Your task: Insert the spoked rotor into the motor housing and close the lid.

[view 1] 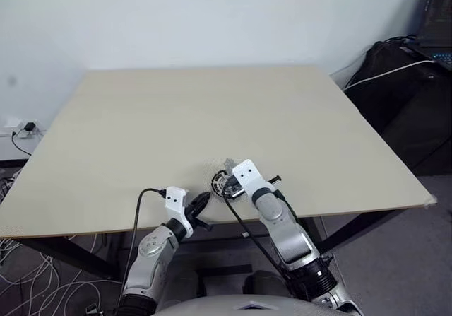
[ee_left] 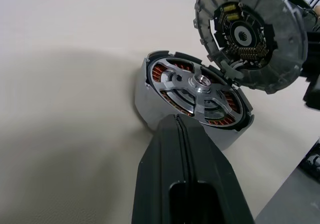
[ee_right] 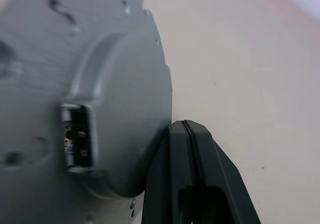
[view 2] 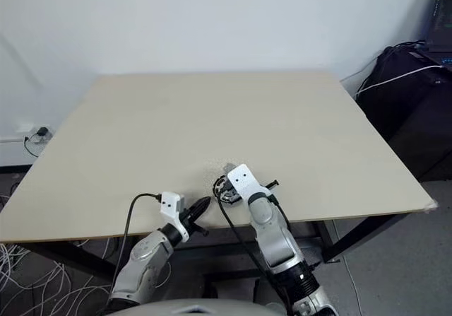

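Rotor [ee_left: 202, 86]: silver spoked wheel, small central hub, lying flat inside the housing; copper windings show between its spokes.

Housing [ee_left: 150, 101]: round, pale grey outer wall, open face up. It stands on the table near the front edge, just ahead of the two grippers; in the head views it is largely hidden behind the right gripper.

Lid [ee_left: 252, 31]: round silver-grey cap, tilted up on edge at about 1 o'clock from the housing in the left wrist view, its lower rim touching or very near the housing's rim; which of the two cannot be told. Inner face turned toward the housing: radial ribs, dark centre with a toothed bore, small yellow parts. From the right wrist view its smooth outer face [ee_right: 85, 98] shows, with a raised boss and a small rectangular opening.

Right gripper [ee_right: 186, 129]: black fingers pressed together, tips against the lid's outer rim. In the head view it [view 1: 227, 182] sits at the parts, near table centre-front.

Left gripper [ee_left: 176, 121]: fingers together, holding nothing, tips pointing at the housing's near wall, just beside it. In the head view it [view 1: 201, 201] lies at about 8 o'clock from the parts.

Table [view 1: 176, 118]: pale beige top.

Surround: white wall behind; dark bags [view 1: 406, 83] with a white cable at about 2 o'clock from the table; floor cables at lower left.
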You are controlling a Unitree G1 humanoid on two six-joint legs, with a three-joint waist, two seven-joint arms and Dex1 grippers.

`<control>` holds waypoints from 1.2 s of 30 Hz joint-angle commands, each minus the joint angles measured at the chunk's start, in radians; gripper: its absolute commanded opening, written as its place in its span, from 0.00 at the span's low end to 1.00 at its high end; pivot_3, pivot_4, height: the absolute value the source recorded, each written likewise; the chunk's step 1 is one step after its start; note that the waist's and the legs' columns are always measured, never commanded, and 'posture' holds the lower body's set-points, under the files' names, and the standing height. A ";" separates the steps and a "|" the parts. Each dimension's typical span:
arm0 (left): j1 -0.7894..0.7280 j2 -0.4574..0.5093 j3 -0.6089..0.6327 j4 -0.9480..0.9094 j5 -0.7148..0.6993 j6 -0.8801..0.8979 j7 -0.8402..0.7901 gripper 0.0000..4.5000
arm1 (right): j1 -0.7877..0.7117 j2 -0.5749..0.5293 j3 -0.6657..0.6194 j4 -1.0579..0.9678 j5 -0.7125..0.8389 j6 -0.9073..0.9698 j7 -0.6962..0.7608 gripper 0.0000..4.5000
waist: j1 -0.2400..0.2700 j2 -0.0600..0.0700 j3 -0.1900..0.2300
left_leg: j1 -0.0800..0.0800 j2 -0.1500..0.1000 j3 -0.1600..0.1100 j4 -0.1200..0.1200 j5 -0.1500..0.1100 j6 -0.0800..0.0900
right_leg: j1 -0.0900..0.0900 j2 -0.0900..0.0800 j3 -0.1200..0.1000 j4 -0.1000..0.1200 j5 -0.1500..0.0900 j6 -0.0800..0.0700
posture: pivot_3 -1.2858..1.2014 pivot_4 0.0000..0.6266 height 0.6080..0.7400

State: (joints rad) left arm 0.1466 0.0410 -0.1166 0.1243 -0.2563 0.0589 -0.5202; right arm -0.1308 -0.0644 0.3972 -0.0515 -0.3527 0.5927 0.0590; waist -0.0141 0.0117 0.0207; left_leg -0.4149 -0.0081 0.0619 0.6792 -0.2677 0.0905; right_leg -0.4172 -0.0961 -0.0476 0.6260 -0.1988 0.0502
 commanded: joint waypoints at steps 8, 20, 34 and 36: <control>-0.012 -0.001 0.007 -0.033 -0.010 -0.010 0.002 0.00 | -0.070 0.030 0.045 0.170 -0.024 -0.086 -0.004 0.00 | -0.006 0.000 0.000 | 0.000 0.000 0.000 0.000 0.000 0.000 | 0.000 0.000 0.000 0.000 0.000 0.000 | 0.52 0.00 1.00; -0.006 -0.001 0.011 -0.038 -0.008 -0.009 0.003 0.00 | -0.057 0.014 0.000 0.117 -0.007 -0.179 0.007 0.00 | -0.013 -0.001 -0.001 | 0.002 0.001 0.000 -0.001 0.000 0.000 | 0.000 0.001 0.000 0.001 0.000 0.000 | 0.52 0.00 1.00; -0.007 0.000 0.003 -0.034 -0.009 -0.003 -0.006 0.00 | 0.041 -0.107 -0.209 -0.232 0.268 -0.160 0.254 0.13 | 0.004 -0.001 0.002 | -0.001 0.000 0.000 -0.001 0.000 0.000 | 0.000 0.000 0.000 -0.001 -0.003 0.004 | 0.52 0.00 1.00; -0.009 0.001 0.002 -0.032 -0.008 -0.001 -0.010 0.00 | 0.041 -0.123 -0.228 -0.223 0.306 -0.162 0.289 0.27 | 0.004 -0.001 0.002 | -0.001 0.000 0.000 -0.001 0.000 0.000 | 0.000 0.000 0.000 -0.001 -0.003 0.004 | 0.52 0.00 1.00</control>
State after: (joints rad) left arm 0.1480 0.0418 -0.1091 0.1232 -0.2560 0.0608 -0.5241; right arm -0.0840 -0.1837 0.1911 -0.2478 -0.0837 0.4278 0.3235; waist -0.0097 0.0108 0.0224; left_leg -0.4155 -0.0080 0.0615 0.6784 -0.2678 0.0904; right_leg -0.4177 -0.0963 -0.0477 0.6250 -0.2017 0.0543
